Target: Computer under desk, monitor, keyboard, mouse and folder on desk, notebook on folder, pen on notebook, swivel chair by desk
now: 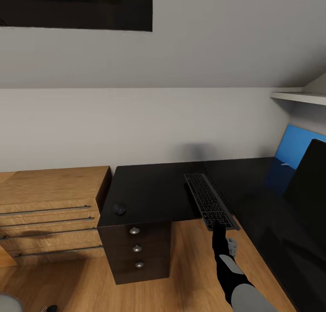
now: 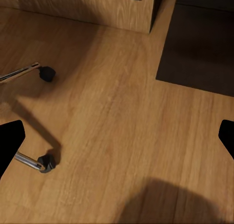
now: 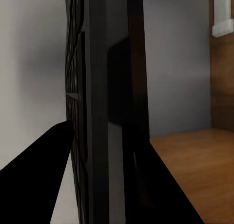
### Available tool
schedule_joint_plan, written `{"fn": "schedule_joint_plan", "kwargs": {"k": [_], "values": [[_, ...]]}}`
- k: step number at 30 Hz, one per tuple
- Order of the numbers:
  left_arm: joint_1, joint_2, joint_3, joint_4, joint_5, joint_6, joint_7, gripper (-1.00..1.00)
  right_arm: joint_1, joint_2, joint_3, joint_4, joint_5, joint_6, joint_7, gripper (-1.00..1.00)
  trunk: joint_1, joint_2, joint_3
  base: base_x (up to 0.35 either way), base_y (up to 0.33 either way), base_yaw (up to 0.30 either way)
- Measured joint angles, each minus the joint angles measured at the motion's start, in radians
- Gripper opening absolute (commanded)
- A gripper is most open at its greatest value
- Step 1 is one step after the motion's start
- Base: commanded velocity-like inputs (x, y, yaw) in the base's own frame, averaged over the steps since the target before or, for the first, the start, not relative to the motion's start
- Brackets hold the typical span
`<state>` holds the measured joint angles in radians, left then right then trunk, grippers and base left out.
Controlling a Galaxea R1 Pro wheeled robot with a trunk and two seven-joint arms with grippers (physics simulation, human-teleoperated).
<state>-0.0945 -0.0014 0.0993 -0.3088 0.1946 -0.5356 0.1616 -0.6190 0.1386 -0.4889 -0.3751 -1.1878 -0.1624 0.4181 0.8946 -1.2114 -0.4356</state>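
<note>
Nearest the head camera, the right arm reaches forward, its right gripper [image 1: 220,225] clamped on the near end of the keyboard [image 1: 209,200], fingers on either face of the slab as the right wrist view shows. Holding it by one end lets the keyboard be carried over the desk [image 1: 149,194] edge, toward the monitor [image 1: 310,185] at right. A small mouse [image 1: 119,209] sits near the desk's left corner. Over bare floor beside the swivel chair's casters [image 2: 47,73], the left gripper [image 2: 117,139] hangs spread wide and empty.
</note>
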Motion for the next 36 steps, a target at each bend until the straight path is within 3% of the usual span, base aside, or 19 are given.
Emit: {"fn": "schedule_joint_plan", "kwargs": {"k": [36], "values": [[0.000, -0.002, -0.002, -0.003, 0.003, 0.000, 0.000, 1.00, 0.000, -0.003, -0.003, 0.002, -0.005, 0.002, -0.003, -1.00, 0.000, 0.000, 0.000, 0.035, 0.002, 0.000]]}}
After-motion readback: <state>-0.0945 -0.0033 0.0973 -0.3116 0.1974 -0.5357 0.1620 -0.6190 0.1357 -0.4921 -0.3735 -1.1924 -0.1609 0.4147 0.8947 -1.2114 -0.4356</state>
